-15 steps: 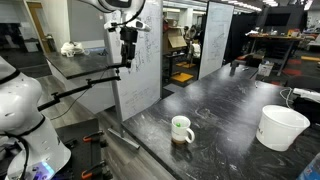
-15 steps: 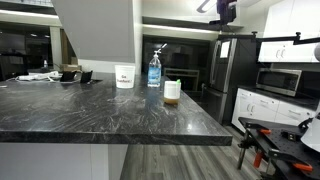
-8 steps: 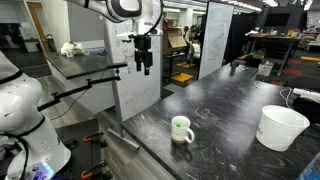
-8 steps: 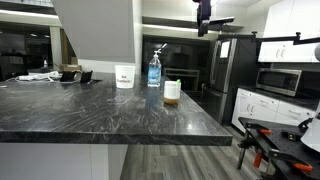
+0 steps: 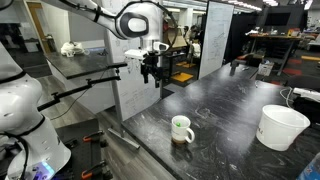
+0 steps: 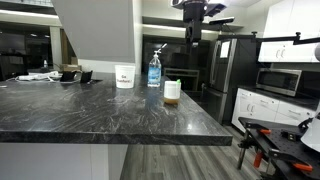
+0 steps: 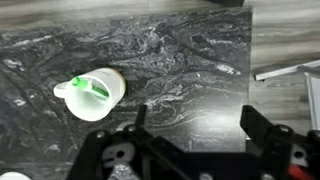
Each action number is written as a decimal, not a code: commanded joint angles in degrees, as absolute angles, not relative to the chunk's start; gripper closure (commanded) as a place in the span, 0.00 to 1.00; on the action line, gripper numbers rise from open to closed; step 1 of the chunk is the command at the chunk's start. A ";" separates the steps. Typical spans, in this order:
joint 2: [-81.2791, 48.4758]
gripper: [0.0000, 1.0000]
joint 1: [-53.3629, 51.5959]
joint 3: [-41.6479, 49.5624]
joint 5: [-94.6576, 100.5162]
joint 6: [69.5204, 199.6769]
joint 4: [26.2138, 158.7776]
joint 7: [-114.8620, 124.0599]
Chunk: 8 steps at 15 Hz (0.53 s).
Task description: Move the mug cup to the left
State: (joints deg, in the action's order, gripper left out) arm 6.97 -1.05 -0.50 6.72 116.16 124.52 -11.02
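Observation:
The mug cup (image 5: 181, 129) is small and white with a green object inside. It stands near the corner of the dark marble counter (image 5: 225, 115). It also shows in an exterior view (image 6: 172, 91) and at the left of the wrist view (image 7: 92, 92). My gripper (image 5: 153, 72) hangs in the air above and to the left of the mug, over the counter near its edge. In an exterior view (image 6: 192, 28) it is high above the mug. In the wrist view the fingers (image 7: 195, 118) are open and empty.
A large white bucket-like container (image 5: 281, 127) stands at the counter's right side and shows as well in an exterior view (image 6: 124, 76). A blue spray bottle (image 6: 154, 68) stands near the mug. A whiteboard panel (image 5: 138, 65) stands behind the gripper.
The gripper has moved down and toward the counter, nearer the mug. The mug has not moved.

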 commanded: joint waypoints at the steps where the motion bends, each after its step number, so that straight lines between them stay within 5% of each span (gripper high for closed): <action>1: 2.95 0.00 -0.11 1.00 6.42 123.99 125.12 -13.33; 8: -5.86 0.00 3.13 3.15 6.31 132.35 124.84 -14.88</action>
